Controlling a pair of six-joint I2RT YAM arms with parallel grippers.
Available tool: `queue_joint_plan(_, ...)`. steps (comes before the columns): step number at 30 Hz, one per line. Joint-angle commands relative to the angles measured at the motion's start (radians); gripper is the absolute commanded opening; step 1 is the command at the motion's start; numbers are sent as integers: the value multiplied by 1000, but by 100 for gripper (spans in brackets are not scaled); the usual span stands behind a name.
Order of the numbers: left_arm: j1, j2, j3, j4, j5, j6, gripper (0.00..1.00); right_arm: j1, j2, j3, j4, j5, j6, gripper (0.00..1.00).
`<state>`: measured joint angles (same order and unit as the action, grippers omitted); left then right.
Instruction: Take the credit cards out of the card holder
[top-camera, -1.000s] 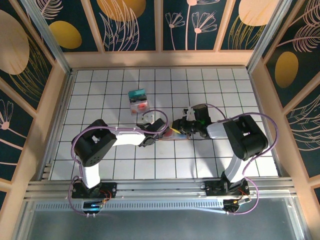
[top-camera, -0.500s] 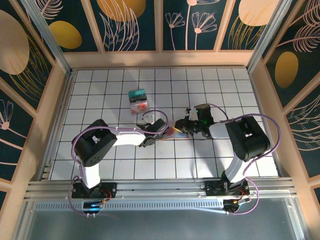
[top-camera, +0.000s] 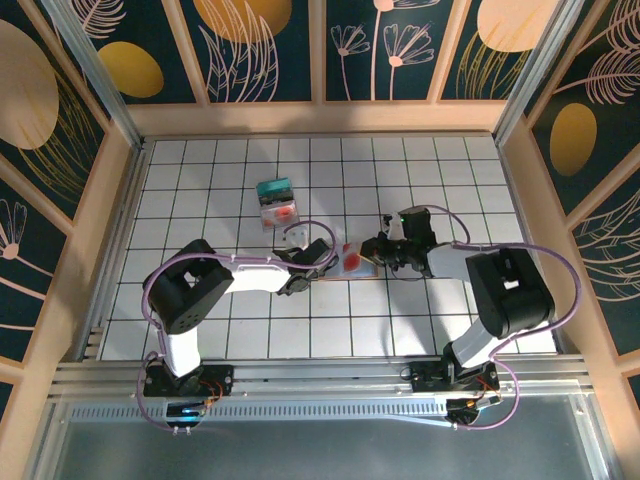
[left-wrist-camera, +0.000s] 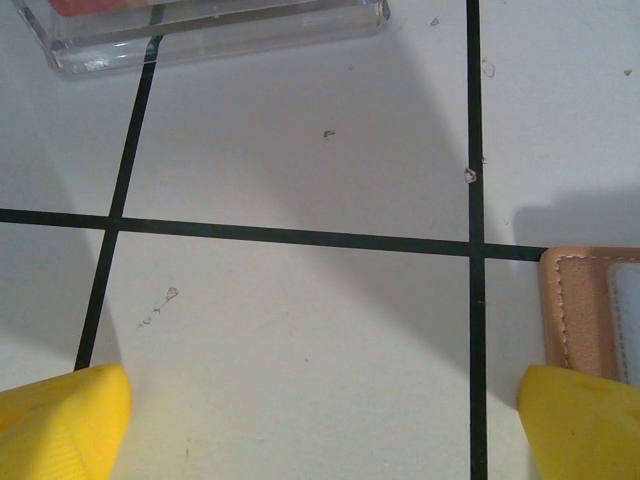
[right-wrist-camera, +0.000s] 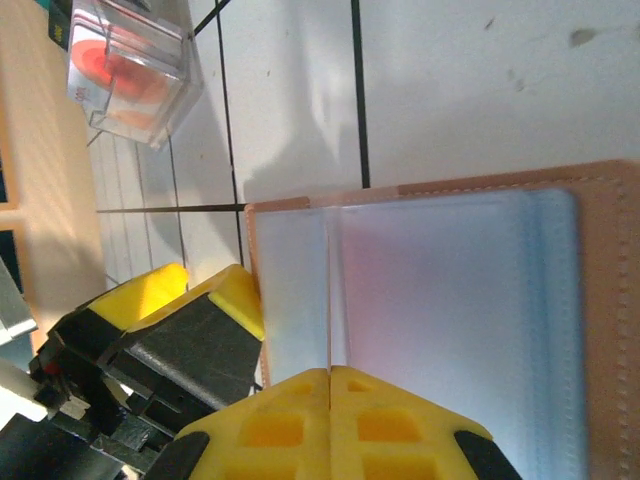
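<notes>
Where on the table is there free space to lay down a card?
Free: the table tiles along the back wall, beyond the clear box; the near rows between both arm bases. Crowded: the centre, where the left tool and right tool meet at the card holder.

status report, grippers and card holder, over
Left gripper open, one finger at the card holder edge. Right gripper shut, tips over the holder, which lies open. Clear box apart, nothing blocking.

Left wrist view: the card holder (left-wrist-camera: 590, 305) is sliced off by the right edge, the clear box (left-wrist-camera: 215, 30) by the top. Right wrist view: the card holder's inside is all blur, and whether the pressed-together right gripper (right-wrist-camera: 330, 378) pinches anything, can't tell.
</notes>
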<state>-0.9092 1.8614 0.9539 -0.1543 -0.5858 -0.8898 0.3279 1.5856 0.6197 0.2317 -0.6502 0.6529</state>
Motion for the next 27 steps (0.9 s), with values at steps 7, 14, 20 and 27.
queue_joint_plan(7,0,-76,-19,-108,29,53,99,-21,-139,32,-145,127,-78,0)
queue_joint_plan(14,10,-244,-32,-63,16,81,99,-24,-235,27,-148,165,-70,0)
queue_joint_plan(20,75,-424,-150,152,163,115,99,-24,-305,0,-71,158,-36,0)
queue_joint_plan(27,185,-580,-309,515,447,150,99,-23,-361,-26,62,95,22,0)
